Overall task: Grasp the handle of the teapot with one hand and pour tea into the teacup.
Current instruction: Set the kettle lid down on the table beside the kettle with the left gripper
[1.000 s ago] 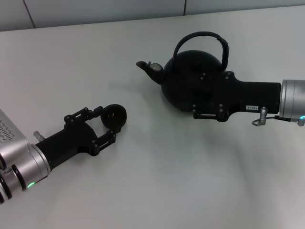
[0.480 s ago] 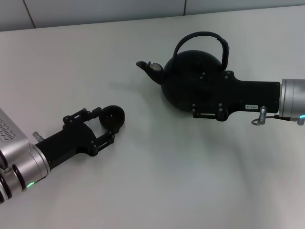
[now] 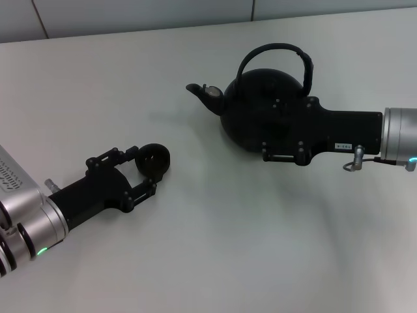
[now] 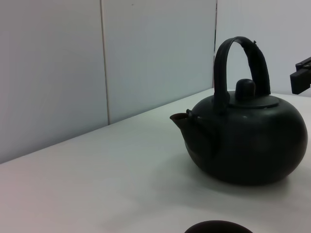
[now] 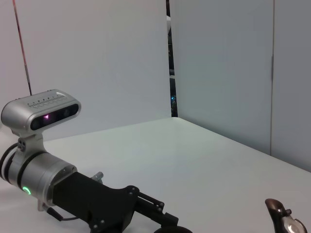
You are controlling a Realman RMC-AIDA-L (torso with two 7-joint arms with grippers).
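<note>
The matte-black teapot [image 3: 254,107] stands on the white table, spout [image 3: 199,91] pointing toward my left side. Its arched handle [image 3: 277,49] rises free above the lid. My right gripper [image 3: 287,140] reaches in from the right and overlaps the pot's near side, below the handle; in the left wrist view a corner of it [image 4: 302,77] shows beside the handle [image 4: 241,46], apart from it. The small dark teacup [image 3: 155,160] sits upright between the fingertips of my left gripper [image 3: 144,169], which is shut on it. Its rim [image 4: 218,227] shows in the left wrist view.
White table [image 3: 215,248] with bare surface between the teacup and teapot and in front of both. Grey wall panels [image 4: 53,73] rise behind the table's far edge. The right wrist view shows my left arm [image 5: 73,191] and the spout tip [image 5: 284,221].
The teacup has stayed upright in my left gripper, and gripper and cup have barely moved. The teapot and right arm have barely moved.
</note>
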